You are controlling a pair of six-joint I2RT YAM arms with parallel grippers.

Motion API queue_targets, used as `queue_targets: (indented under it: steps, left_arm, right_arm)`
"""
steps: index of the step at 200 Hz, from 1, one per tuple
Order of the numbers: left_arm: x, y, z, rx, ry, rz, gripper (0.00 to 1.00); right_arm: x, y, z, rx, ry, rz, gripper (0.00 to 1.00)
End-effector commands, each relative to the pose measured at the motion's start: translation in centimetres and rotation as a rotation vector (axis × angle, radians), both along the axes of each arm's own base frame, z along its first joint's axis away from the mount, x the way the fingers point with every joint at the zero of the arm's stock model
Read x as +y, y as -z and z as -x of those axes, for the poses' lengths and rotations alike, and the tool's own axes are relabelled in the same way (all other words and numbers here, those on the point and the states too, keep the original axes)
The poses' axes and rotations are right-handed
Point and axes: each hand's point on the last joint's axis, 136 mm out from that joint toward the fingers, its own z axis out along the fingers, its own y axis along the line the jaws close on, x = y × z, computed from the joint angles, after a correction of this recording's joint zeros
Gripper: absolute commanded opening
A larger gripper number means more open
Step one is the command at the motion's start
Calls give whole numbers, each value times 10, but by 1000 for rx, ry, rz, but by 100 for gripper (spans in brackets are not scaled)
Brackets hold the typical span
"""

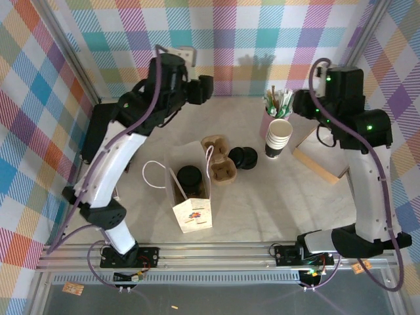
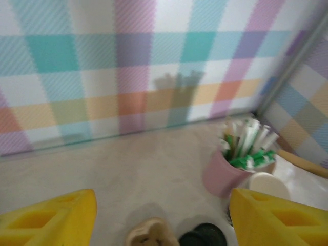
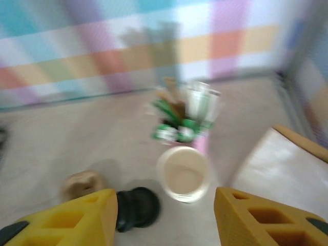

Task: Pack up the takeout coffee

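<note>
The pale table carries a white paper bag standing well behind both sets of jaws, near the arm bases. Ahead of the left gripper, low between its jaws, lie a brown cup carrier and black lids. A pink cup of stirrers stands ahead to the right. Just ahead of the right gripper stands a stack of white cups, with a wooden board off to the right.

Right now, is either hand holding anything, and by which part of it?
Nothing is held. The left hand and the right hand are both open and empty.
</note>
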Motion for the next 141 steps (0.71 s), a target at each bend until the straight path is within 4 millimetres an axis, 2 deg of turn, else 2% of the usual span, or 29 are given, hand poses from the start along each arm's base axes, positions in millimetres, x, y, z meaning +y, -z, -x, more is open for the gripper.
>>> queue_targets:
  steps: [1, 20, 38, 65, 90, 111, 141]
  left_arm:
    - [-47, 19, 15, 98, 178, 38, 70]
    - [-72, 34, 24, 135, 265, 11, 70]
    - [-87, 47, 32, 164, 327, -23, 70]
    - [-97, 58, 43, 194, 386, -55, 71]
    - [-95, 62, 44, 207, 386, -58, 71]
    - [-92, 65, 45, 213, 376, -69, 71]
    - [-90, 70, 51, 228, 393, -75, 72]
  right_arm:
    - [-43, 59, 1, 203, 170, -47, 56]
    - [-71, 101, 2, 312, 261, -102, 58]
    - [-87, 134, 2, 369, 319, -127, 58]
    - [-97, 188, -2, 456, 372, -181, 59]
    - [-106, 236, -7, 532, 435, -230, 60]
    - [-120, 263, -9, 580, 484, -186, 62]
    - [-138, 284, -21, 588, 519, -183, 62]
